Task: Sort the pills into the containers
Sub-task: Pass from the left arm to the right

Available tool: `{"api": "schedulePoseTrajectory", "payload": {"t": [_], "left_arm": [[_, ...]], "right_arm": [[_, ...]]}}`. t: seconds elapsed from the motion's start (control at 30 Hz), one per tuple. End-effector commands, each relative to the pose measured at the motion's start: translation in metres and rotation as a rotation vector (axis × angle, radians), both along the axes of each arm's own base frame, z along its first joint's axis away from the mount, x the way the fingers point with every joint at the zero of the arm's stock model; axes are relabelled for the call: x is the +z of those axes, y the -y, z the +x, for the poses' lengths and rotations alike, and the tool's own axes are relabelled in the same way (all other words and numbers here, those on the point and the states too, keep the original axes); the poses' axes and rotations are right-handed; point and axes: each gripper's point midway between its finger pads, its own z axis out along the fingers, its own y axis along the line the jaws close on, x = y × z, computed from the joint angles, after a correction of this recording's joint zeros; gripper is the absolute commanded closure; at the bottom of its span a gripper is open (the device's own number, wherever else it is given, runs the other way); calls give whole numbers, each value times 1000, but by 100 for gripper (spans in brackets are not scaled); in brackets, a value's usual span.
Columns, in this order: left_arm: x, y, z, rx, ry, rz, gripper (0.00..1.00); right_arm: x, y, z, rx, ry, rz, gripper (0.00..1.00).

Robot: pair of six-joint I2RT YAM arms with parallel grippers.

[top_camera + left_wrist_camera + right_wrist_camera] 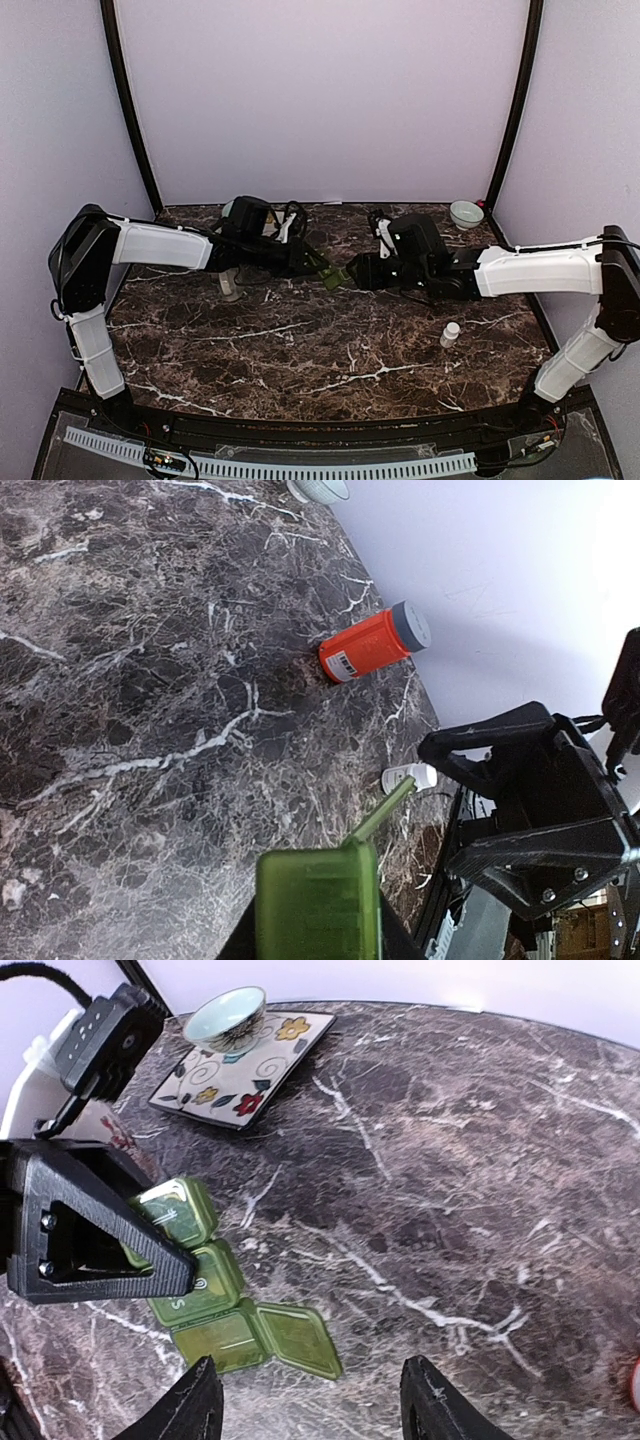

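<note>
Green pill organizer (200, 1280), a strip of lidded compartments, is held over the middle of the marble tabletop (480, 1160). My left hand (322, 266) pinches it at one end. Its long axis runs left to right, from that hand straight toward my right hand (310, 1390). The lid (298, 1340) of the end compartment nearest my right hand is flipped open.

My right hand faces the strip from the right, fingers spread with nothing between them. The open compartment lies just beyond the fingertips, so this free hand is the one nearer the open end.

An orange pill bottle (372, 643) with a grey cap stands upright off to the right, by the wall. A small white bottle (450, 333) stands near right, apart from both hands.
</note>
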Motion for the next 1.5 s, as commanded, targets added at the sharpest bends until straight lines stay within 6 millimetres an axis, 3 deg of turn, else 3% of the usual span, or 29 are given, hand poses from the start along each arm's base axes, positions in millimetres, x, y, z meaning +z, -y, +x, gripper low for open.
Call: {"api": "schedulePoseTrajectory", "payload": {"t": [0.0,0.3,0.6,0.9,1.07,1.47], "left_arm": [[35,2,-8,-46,42,-89,100],[39,7,-11,-81,38,-122,100],[43,12,-21,-145,19,-169,100],[44,13,-22,-158,18,-182,100],[40,14,-22,-162,10,-183,100],[21,4,-14,-111,22,-133,45]], "right_arm": [[16,-9,-2,24,0,138,39],[15,-7,-5,37,-16,199,40],[17,-8,-3,58,-33,264,48],[11,-17,-5,105,-79,307,75],[11,-20,-8,136,-105,342,100],[9,-15,-7,156,-155,431,100]]}}
